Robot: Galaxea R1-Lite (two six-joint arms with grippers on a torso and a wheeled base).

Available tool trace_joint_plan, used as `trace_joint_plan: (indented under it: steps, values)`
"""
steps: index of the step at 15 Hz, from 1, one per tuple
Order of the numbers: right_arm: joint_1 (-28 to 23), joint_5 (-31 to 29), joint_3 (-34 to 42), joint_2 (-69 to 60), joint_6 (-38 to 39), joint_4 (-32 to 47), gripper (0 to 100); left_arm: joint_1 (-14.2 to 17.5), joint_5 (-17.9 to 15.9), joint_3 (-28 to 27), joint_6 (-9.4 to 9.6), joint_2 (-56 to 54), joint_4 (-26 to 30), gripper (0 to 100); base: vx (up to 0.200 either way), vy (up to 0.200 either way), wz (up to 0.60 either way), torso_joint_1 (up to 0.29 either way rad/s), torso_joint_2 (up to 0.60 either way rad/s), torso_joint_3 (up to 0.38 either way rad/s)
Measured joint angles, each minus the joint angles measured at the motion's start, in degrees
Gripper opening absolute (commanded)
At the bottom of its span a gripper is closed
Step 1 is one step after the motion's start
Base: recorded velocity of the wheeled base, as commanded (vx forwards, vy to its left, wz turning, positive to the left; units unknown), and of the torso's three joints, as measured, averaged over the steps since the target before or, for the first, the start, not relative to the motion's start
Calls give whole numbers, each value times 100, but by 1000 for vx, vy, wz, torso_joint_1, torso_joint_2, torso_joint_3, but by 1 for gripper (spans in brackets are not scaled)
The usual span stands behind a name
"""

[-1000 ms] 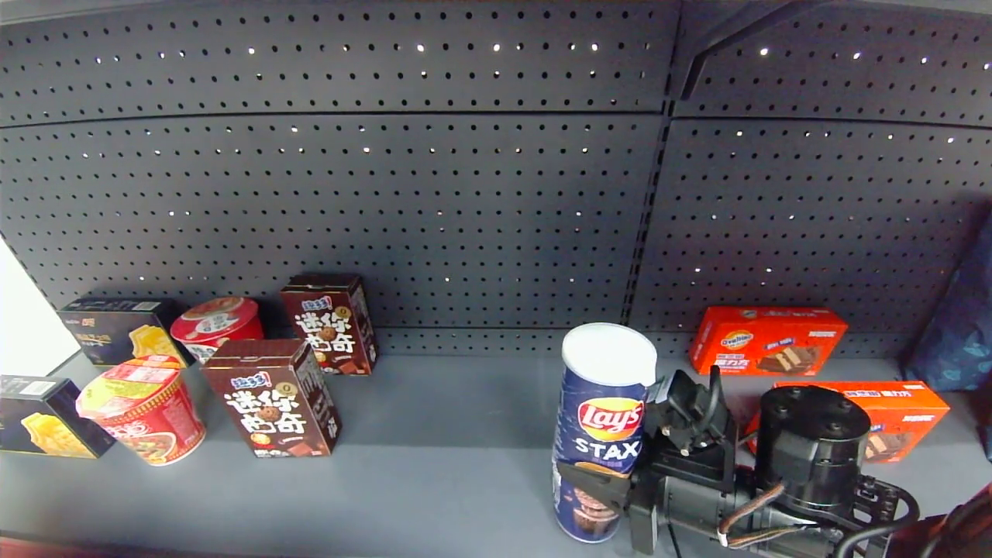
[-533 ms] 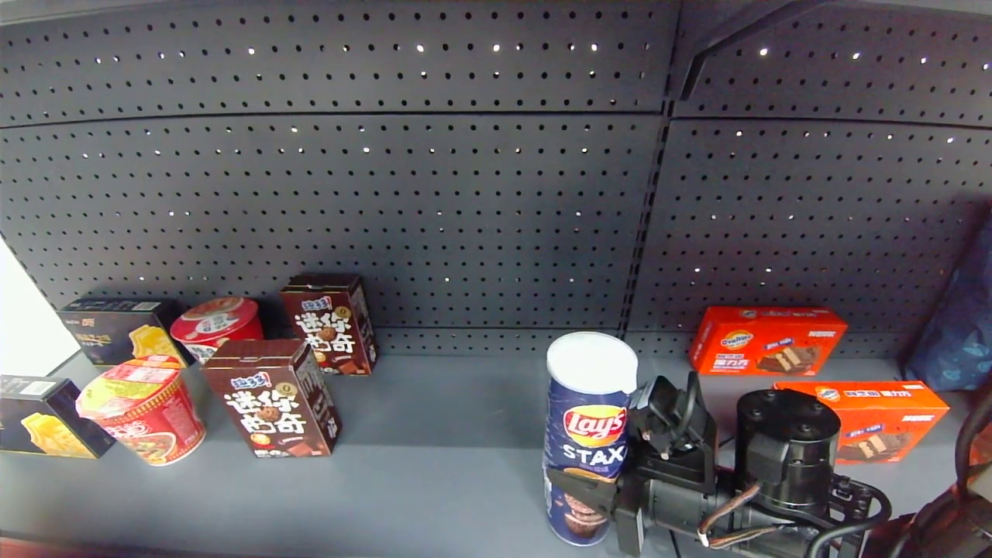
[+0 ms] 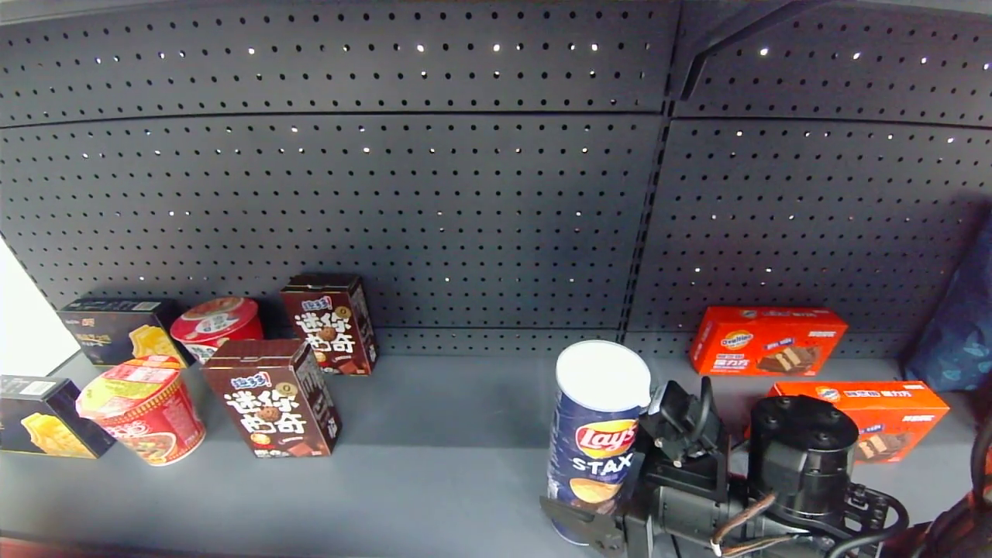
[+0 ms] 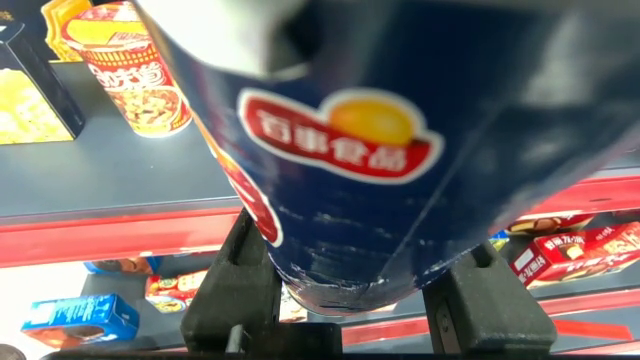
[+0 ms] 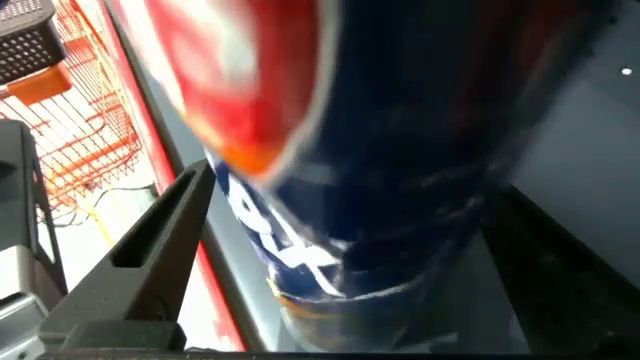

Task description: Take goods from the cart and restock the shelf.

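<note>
Grey shelf (image 3: 434,434) w/ pegboard back: R gripper (image 3: 620,473) is open around the lower part of the chips can (image 3: 601,434). The can stands upright near the shelf's front edge, btwn the brown boxes (image 3: 271,407) and orange boxes (image 3: 763,341) (base hidden, can't tell if it touches the shelf). Vs 0.5 s ago its white lid sits lower and a touch further right; other goods unmoved. L gripper (image 4: 360,300) has its fingers closed around a second can (image 4: 400,150), below shelf level.

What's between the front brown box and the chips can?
Nothing: bare grey shelf between front brown box and chips can, per head view.
</note>
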Motion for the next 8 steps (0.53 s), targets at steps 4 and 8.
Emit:
trace_joint_plan:
  steps: [4, 8]
  values:
    - [32, 0, 412, -385, 0, 0, 100, 0, 0, 9, 0, -2, 2, 0, 0, 0, 0, 0, 0, 0]
    - [15, -7, 762, -736, 0, 16, 100, 12, 9, -5, 0, -11, 0, 0, 0, 0, 0, 0, 0, 0]
